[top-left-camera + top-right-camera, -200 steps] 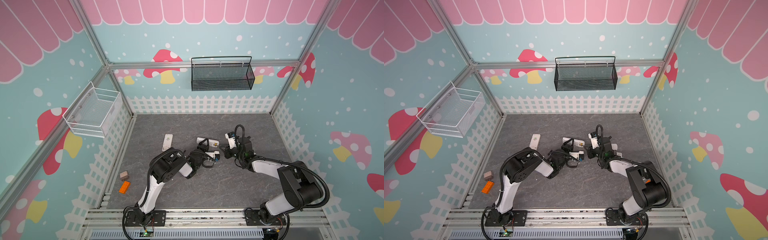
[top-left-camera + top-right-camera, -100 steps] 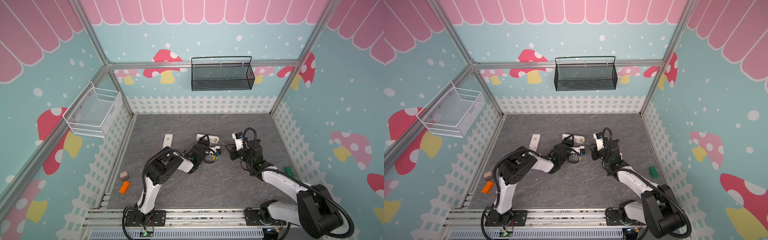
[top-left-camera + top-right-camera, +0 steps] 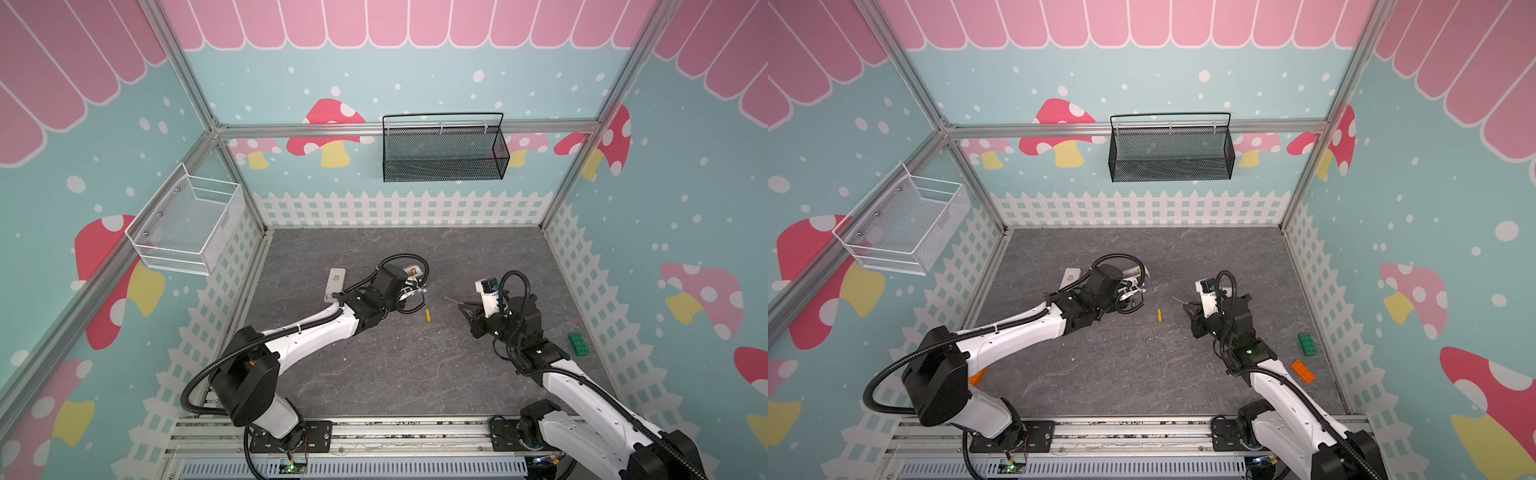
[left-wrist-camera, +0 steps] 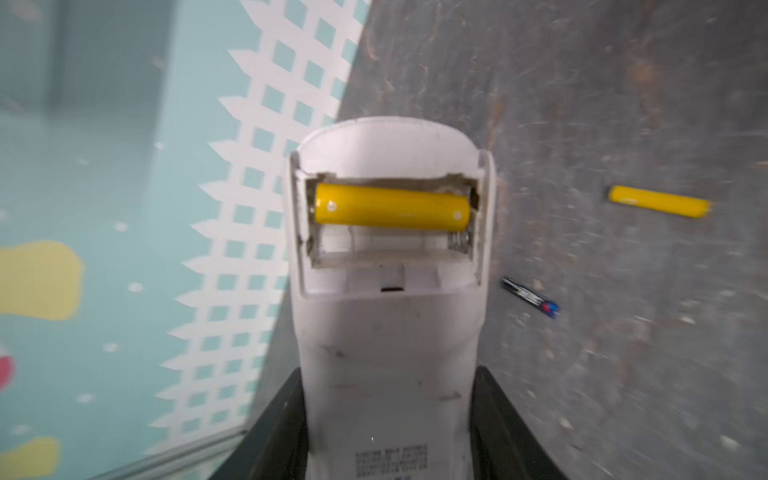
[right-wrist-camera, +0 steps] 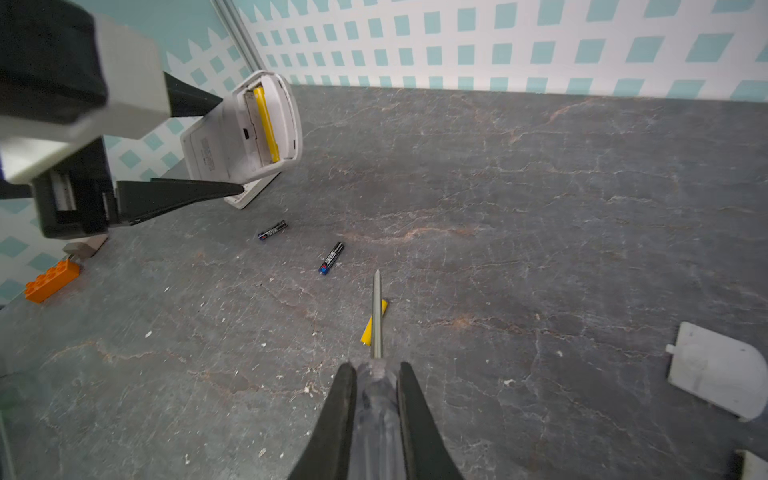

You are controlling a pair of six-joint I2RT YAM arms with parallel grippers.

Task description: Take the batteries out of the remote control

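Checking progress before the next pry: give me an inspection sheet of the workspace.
surface: grey table, pale crumbs scattered.
job's things: remote open, one yellow battery inside; loose yellow battery and two black batteries on the table; cover lies apart.
clutter: second remote, orange brick, green brick.
grippers: left gripper jaws closed on the remote; right gripper jaws closed on the screwdriver.
cables: black hose loops at each wrist.
surroundings: black mesh basket, white wire basket on walls.
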